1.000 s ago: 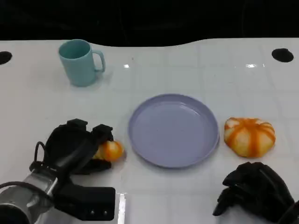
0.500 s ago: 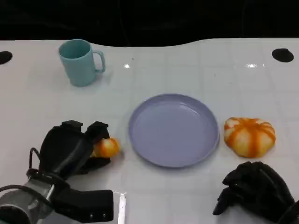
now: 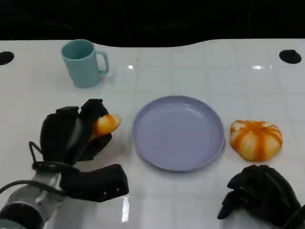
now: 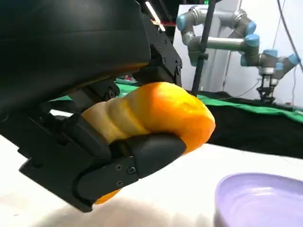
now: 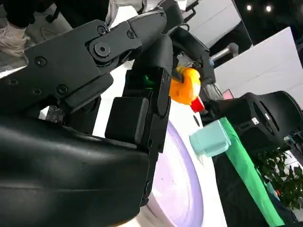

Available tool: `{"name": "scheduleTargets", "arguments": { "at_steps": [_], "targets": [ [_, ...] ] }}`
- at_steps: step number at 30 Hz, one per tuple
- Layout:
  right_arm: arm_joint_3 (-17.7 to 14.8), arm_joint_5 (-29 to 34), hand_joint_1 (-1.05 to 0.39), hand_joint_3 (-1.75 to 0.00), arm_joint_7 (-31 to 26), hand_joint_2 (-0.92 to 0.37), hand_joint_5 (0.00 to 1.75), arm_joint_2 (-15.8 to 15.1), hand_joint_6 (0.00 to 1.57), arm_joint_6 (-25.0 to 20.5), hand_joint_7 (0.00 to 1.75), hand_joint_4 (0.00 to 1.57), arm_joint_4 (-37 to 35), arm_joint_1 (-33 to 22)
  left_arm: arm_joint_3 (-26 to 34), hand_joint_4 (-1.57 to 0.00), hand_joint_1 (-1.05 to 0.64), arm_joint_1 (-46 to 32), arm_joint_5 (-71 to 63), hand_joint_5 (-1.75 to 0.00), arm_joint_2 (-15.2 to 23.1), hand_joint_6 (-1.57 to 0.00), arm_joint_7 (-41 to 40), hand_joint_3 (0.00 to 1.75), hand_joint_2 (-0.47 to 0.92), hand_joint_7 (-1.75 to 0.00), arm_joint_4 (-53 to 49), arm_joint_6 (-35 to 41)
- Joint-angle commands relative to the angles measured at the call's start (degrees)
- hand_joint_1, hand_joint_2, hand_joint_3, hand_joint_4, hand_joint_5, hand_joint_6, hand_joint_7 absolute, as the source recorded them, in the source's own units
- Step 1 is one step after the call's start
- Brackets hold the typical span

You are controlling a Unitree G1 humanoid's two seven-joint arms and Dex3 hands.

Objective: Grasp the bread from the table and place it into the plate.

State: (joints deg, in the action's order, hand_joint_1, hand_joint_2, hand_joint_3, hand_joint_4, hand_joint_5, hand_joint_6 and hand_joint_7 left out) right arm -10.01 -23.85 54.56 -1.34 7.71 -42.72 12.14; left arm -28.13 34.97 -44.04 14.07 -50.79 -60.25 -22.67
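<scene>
White table [image 3: 190,76] bears mug [image 3: 85,62], plate [image 3: 178,132], pumpkin-shaped bun [image 3: 256,139]; left hand [image 3: 71,131] grips bread [image 3: 106,124].

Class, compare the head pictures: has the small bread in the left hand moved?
Yes. The bread, held by the left hand, has risen up the picture, toward the mug, beside the plate.

Bright overhead light; glare spots on table [image 3: 200,71].

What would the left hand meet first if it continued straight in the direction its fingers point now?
Probably nothing soon: the left hand, holding the small bread, points away from the robot and slightly right, passing between the teal mug and the plate. Depth is uncertain.
</scene>
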Motion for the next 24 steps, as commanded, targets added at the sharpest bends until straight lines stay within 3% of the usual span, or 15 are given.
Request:
{"name": "scheduleTargets", "arguments": {
  "at_steps": [1, 5, 11, 17, 24],
  "targets": [
    [0.7, 1.2, -0.66, 0.00, -1.1, -0.71, 0.32, -0.5, 1.57, -0.5, 0.05, 1.57, -0.3, -1.6, -0.8, -1.51, -0.66, 3.5, 0.0, -1.75, -1.1, -0.86, 1.4, 1.69, 0.49, -1.75, -1.2, -2.7],
    [1.0, 1.4, -0.67, 0.00, -1.6, -0.71, 0.32, -0.5, 1.57, -0.5, 0.06, 1.57, 0.5, -2.1, -2.2, -1.46, -0.86, 6.1, -0.9, -1.75, -1.9, -0.84, 3.0, 1.53, 0.67, -1.75, -3.6, -5.4],
    [1.3, 1.0, -0.65, 0.00, -1.7, -0.72, 0.32, -0.7, 1.57, -0.6, 0.05, 1.57, 0.6, -2.2, -2.9, -1.48, -1.00, 9.1, -0.6, -1.75, -4.2, -0.85, 4.6, 1.27, 0.88, -1.75, -6.9, -7.1],
    [1.3, 1.0, -0.66, 0.00, -1.5, -0.72, 0.31, -1.0, 1.57, -0.7, 0.04, 1.57, 0.3, -2.2, -4.3, -1.51, -1.05, 12.4, -1.3, -1.75, -6.6, -0.86, 6.5, 1.19, 0.92, -1.75, -9.5, -7.0],
    [1.0, 0.9, -0.66, 0.00, -0.8, -0.73, 0.28, -1.1, 1.57, 0.6, 0.02, 1.57, -1.5, -1.6, -5.4, -1.57, -1.05, 15.5, -1.4, -1.75, -9.8, -0.98, 8.3, 1.17, 0.92, -1.75, -12.3, -5.5]
  ]
}}
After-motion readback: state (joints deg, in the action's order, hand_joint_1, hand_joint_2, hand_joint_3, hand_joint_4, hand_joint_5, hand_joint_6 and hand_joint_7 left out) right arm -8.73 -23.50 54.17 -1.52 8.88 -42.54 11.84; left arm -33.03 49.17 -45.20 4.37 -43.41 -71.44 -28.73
